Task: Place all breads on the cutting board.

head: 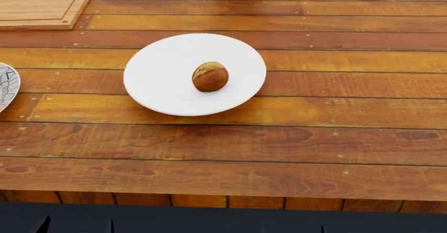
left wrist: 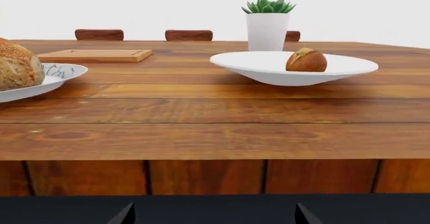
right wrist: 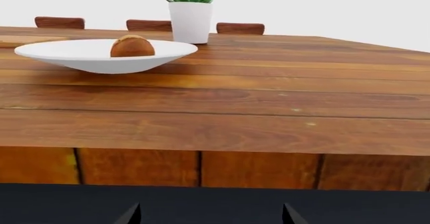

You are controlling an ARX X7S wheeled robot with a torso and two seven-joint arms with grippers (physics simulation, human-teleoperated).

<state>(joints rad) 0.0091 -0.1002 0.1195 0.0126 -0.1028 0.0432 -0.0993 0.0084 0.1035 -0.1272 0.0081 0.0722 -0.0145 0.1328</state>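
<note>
A small round brown roll [head: 209, 76] lies on a white plate [head: 157, 94] mid-table; it also shows in the left wrist view [left wrist: 307, 60] and the right wrist view [right wrist: 132, 46]. A larger seeded loaf [left wrist: 17, 65] sits on a patterned plate [left wrist: 64, 73] at the left. The tan cutting board [head: 38, 8] lies bare at the far left, also in the left wrist view [left wrist: 94, 55]. My left gripper [left wrist: 213, 218] and right gripper [right wrist: 210, 216] are both open and empty, low in front of the table's near edge, apart from everything.
A white pot with a green succulent [left wrist: 267, 27] stands at the back behind the white plate. Brown chair backs [left wrist: 189, 34] line the far side. The table's front edge and skirt [right wrist: 201, 168] stand right before both grippers.
</note>
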